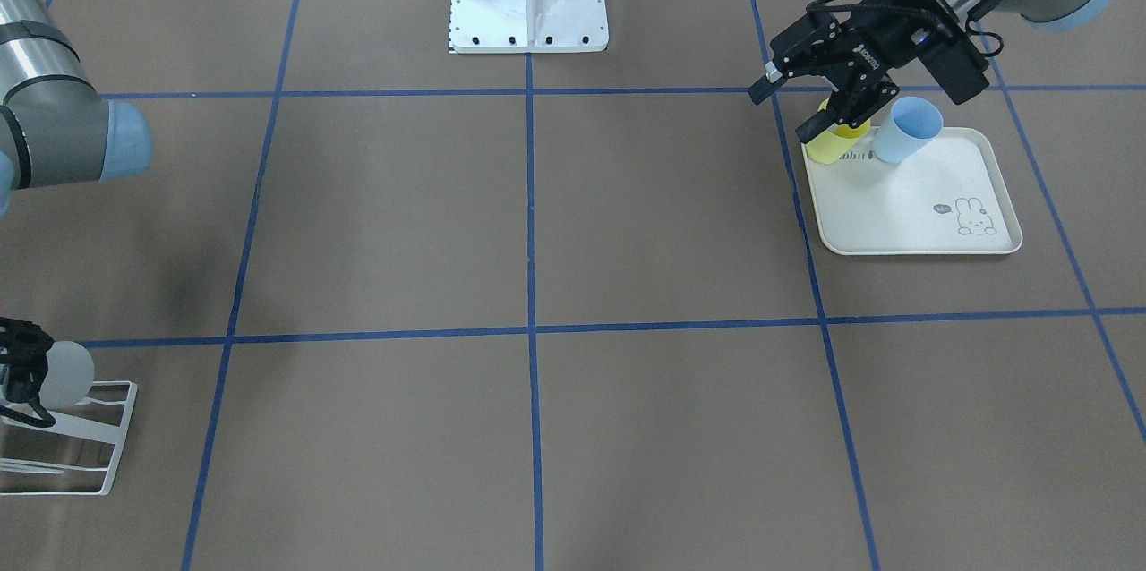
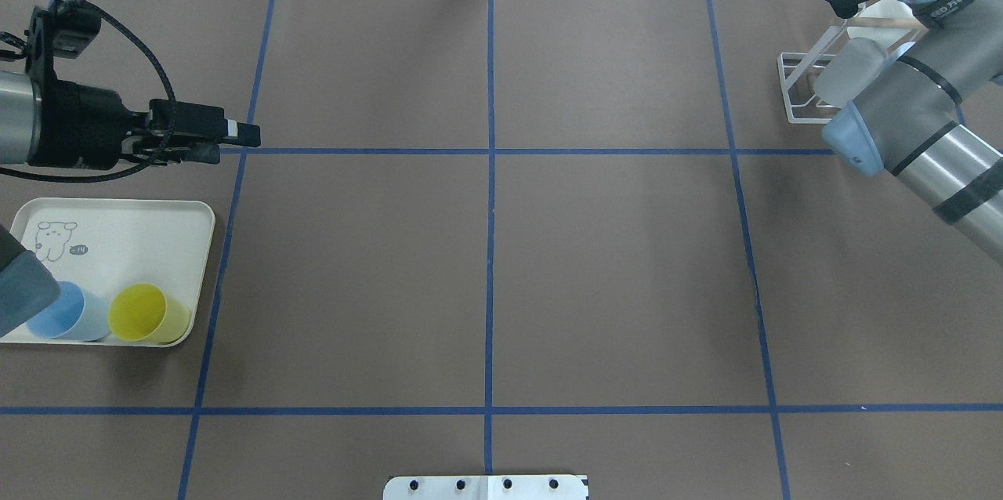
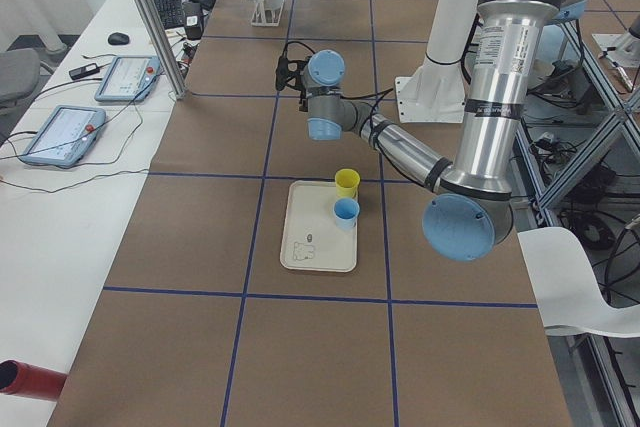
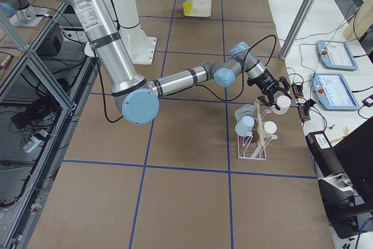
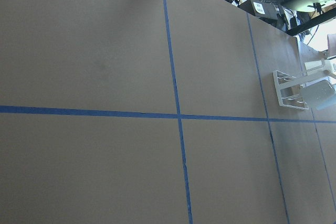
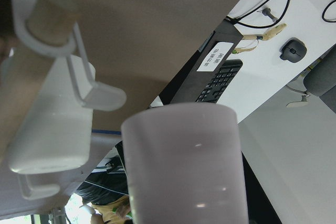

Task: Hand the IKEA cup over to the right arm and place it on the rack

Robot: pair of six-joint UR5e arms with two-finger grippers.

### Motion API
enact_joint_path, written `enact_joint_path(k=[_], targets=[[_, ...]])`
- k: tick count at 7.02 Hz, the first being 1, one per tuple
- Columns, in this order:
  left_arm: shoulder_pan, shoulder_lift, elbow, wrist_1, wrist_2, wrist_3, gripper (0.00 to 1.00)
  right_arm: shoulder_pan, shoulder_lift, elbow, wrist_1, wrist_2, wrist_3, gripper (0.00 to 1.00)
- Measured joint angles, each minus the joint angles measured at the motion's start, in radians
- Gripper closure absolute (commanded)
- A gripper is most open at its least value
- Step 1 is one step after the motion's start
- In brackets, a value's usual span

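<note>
A pale pinkish IKEA cup is held on its side in my right gripper, which is shut on it right beside the top of the white wire rack. In the right wrist view the cup fills the foreground, and the rack's wooden peg tip sits up and to the left. The front-facing view shows a different cup, hanging on the rack. My left gripper hovers open and empty above the table by the tray; the overhead view shows this gripper past the tray's far edge.
A cream rabbit-print tray holds a yellow cup and a blue cup. Hanging on the rack are a blue cup and a white cup. Tablets and cables lie on the side bench beyond the rack.
</note>
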Motion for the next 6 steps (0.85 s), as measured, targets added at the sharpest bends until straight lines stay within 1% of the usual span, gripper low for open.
enact_joint_path(k=[6], targets=[[0.001, -0.002, 0.001, -0.001, 0.0, -0.001, 0.0, -0.025, -0.023, 0.002, -0.001, -0.005, -0.004, 1.0]])
